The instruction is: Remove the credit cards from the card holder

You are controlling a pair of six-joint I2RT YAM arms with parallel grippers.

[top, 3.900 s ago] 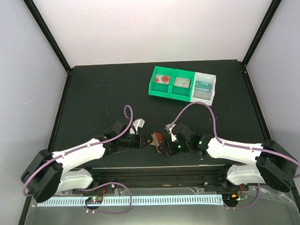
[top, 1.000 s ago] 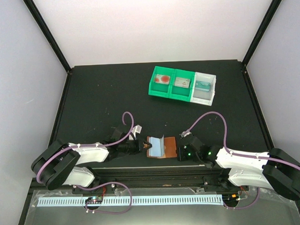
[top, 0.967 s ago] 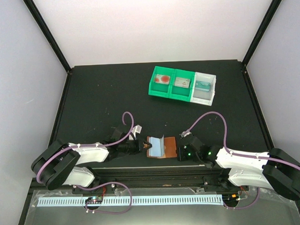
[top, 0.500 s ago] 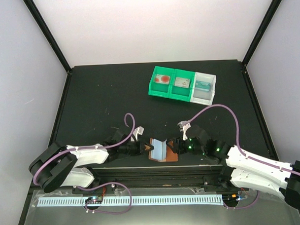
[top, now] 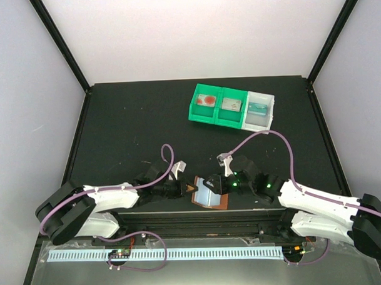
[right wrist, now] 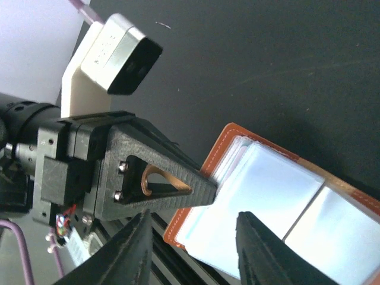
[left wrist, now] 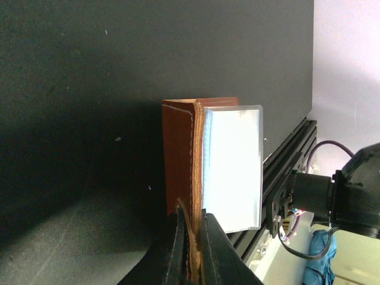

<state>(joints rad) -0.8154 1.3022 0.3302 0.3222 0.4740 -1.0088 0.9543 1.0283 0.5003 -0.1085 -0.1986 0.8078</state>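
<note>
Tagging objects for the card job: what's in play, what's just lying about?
In play: reddish-brown leather-like bifold card holder; pale blue plastic cards in its pockets; left fingers clamping its rim; right fingers, open at its edge.
Lying about: two green plastic bins; white plastic bin.

The holder (left wrist: 178, 148) runs off the left wrist view's bottom edge between the left fingers (left wrist: 169, 255), whose bases are cut off there too. In the right wrist view one half is cut by the right and bottom edges, and the right fingers (right wrist: 133, 255) before it are blurred. Glare hides how many cards (left wrist: 233, 166) fill its pockets.
</note>
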